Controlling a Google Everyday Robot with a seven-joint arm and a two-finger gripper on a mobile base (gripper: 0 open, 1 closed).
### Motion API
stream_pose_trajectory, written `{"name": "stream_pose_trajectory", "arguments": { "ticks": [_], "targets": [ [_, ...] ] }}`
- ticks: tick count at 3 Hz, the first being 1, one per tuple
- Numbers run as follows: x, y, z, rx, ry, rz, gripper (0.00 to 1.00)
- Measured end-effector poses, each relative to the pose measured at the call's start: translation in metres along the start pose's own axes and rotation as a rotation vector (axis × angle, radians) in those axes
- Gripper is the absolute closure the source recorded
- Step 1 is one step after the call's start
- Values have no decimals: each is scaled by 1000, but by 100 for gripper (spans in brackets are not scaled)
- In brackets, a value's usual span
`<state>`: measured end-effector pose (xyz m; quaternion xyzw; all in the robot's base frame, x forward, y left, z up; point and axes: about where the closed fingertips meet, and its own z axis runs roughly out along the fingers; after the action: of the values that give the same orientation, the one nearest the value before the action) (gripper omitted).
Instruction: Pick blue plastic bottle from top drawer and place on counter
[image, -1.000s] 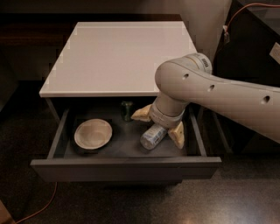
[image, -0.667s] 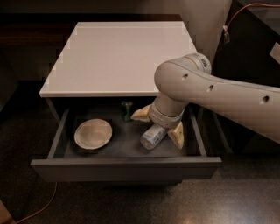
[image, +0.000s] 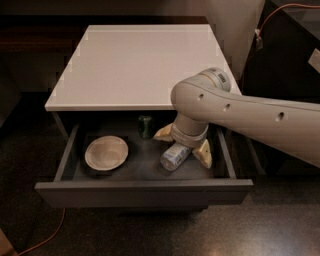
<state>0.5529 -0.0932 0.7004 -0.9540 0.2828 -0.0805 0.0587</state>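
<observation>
The top drawer (image: 145, 192) is pulled open under the white counter (image: 140, 65). The blue plastic bottle (image: 174, 156) lies on its side on the drawer floor, right of centre, its base towards the camera. My gripper (image: 183, 144) reaches down into the drawer directly over the bottle. Its two yellowish fingers (image: 203, 153) are spread, one on each side of the bottle, wider than the bottle. The bottle's cap end is hidden under the wrist.
A shallow beige bowl (image: 106, 152) sits in the left half of the drawer. A short dark green can (image: 145, 126) stands at the drawer's back. My arm (image: 250, 117) crosses over the drawer's right side. An orange cable (image: 45, 235) lies on the floor at left.
</observation>
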Motion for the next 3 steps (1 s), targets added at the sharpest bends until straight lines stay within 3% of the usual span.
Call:
{"name": "stream_pose_trajectory", "arguments": {
  "ticks": [3],
  "targets": [
    [25, -8, 56, -22, -2, -43, 0]
  ]
}}
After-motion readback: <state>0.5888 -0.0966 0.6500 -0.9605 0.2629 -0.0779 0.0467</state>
